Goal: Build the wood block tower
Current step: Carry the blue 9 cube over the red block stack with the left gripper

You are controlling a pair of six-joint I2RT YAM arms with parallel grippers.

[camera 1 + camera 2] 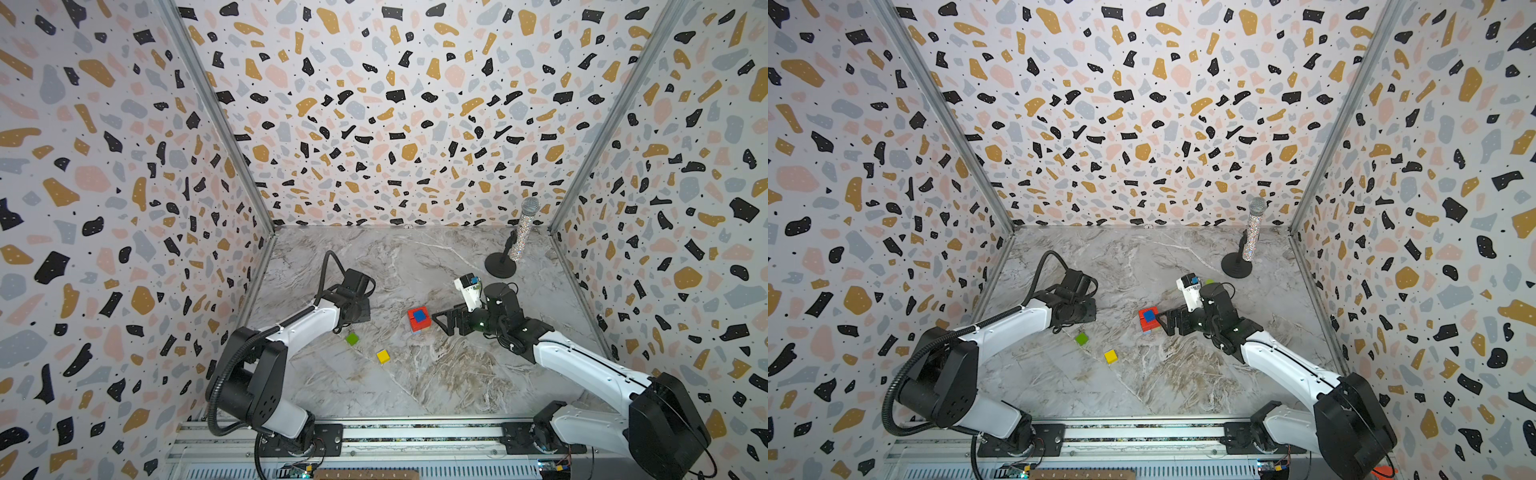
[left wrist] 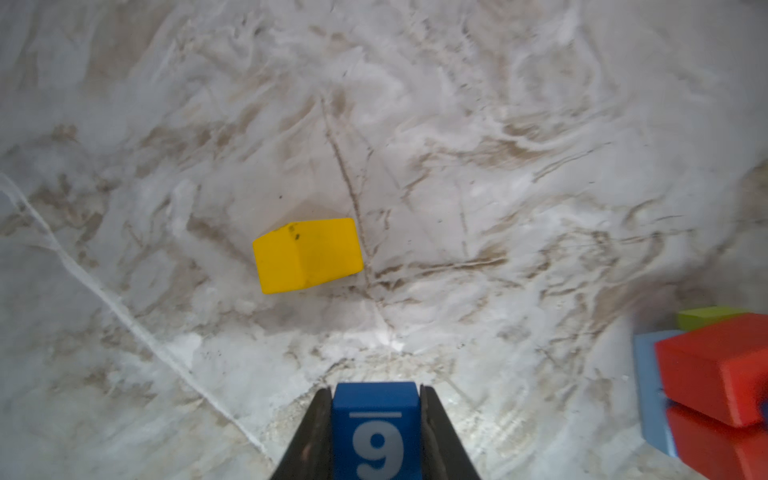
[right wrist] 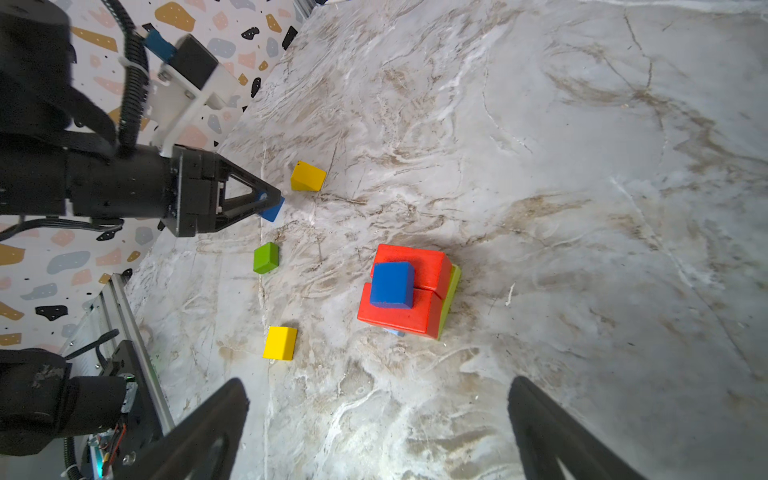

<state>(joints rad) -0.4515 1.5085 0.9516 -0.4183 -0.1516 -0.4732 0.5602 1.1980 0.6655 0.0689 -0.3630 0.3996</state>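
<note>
We see the left claw gripping a blue block marked 9 over the bench. The right claw, jaws wide apart, sits just beside the tower mid-bench: red bricks topped by a blue cube. A green cube and a yellow cube lie nearby.

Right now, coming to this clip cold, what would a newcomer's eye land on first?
The red stack with a blue cube on top, mid-table, right beside the open right gripper. Then the left gripper, shut on a blue block marked 9. The glittery microphone stands in the far right corner against loud speckled walls.
</note>
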